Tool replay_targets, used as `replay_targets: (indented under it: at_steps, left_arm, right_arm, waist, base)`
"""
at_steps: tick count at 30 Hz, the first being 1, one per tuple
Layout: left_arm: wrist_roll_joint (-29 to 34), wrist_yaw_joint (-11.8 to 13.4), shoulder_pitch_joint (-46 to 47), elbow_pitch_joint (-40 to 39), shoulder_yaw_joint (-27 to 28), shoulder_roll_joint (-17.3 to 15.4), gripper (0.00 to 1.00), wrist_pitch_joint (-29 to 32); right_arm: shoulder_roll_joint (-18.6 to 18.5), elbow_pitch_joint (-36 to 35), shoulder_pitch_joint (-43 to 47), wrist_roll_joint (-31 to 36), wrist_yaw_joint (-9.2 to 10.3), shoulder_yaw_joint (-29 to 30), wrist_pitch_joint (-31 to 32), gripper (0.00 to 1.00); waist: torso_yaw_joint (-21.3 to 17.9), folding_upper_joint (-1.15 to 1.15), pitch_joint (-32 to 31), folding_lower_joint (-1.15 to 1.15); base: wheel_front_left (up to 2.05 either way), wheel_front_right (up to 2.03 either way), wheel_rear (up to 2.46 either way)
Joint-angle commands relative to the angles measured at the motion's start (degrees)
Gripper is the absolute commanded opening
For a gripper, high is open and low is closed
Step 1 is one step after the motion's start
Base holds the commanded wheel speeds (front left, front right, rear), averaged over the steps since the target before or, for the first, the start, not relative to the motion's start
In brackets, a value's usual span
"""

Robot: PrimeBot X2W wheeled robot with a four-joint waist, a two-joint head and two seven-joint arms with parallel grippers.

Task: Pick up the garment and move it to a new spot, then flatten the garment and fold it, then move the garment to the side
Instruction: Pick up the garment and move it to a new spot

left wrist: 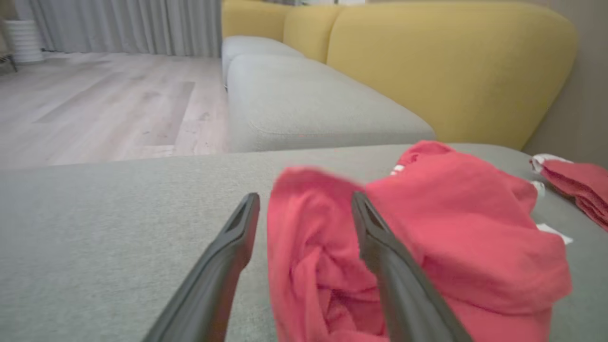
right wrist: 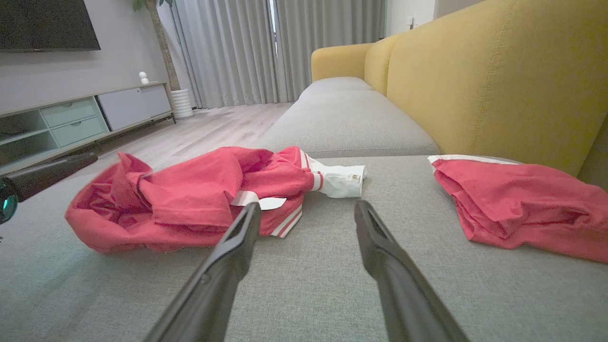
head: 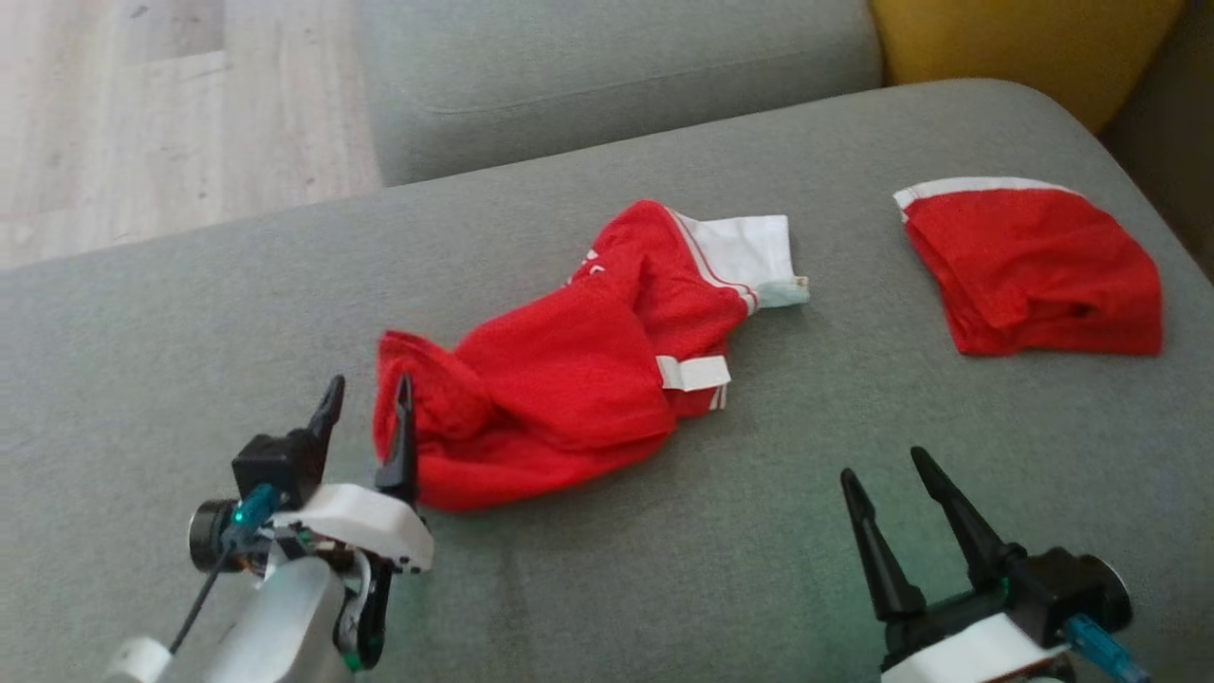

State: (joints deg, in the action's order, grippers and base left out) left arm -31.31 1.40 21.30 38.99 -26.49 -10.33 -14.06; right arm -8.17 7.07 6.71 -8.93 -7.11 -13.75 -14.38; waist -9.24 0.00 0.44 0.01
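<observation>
Crumpled red-and-white jersey garment [head: 560, 379] lies mid grey fabric sofa cushion [head: 190, 332]. Left wrist view: left gripper [head: 368, 417] spread wide, blurred garment edge between fingers, unpinched. Right gripper [head: 882, 467] wide, empty. Folded red garment [head: 1039, 275] well right.

Head camera looks down; 2 wrist cameras skim low; all share the red garment [head: 569, 379].
</observation>
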Motion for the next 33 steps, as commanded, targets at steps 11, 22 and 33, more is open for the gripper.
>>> replay_targets:
  at_steps: [11, 22, 33]
  left_arm:
    - [13.92, 4.41, -15.21, -28.0, 12.4, 4.79, 1.0, -0.93]
    - [24.3, 5.43, -29.68, -40.55, 14.53, 6.87, 1.0, -0.93]
    - [26.9, 6.11, -33.31, -39.81, 14.4, 7.32, 1.0, -0.94]
  right_arm:
    - [0.77, 0.19, 0.47, -0.5, -0.37, 2.59, -0.62, 1.0]
    - [2.77, -0.61, 3.72, -0.23, -0.37, 6.52, -0.62, 1.0]
    - [4.73, -2.38, 5.27, 2.55, -0.37, 10.31, -0.62, 1.0]
  waist:
    - [7.93, 0.0, -4.34, -0.01]
    - [11.0, 0.0, -7.06, -0.01]
    - [12.33, 0.0, -7.29, -0.01]
  base:
    - [0.0, 0.0, 0.0]
    - [0.0, 0.0, 0.0]
    - [0.0, 0.0, 0.0]
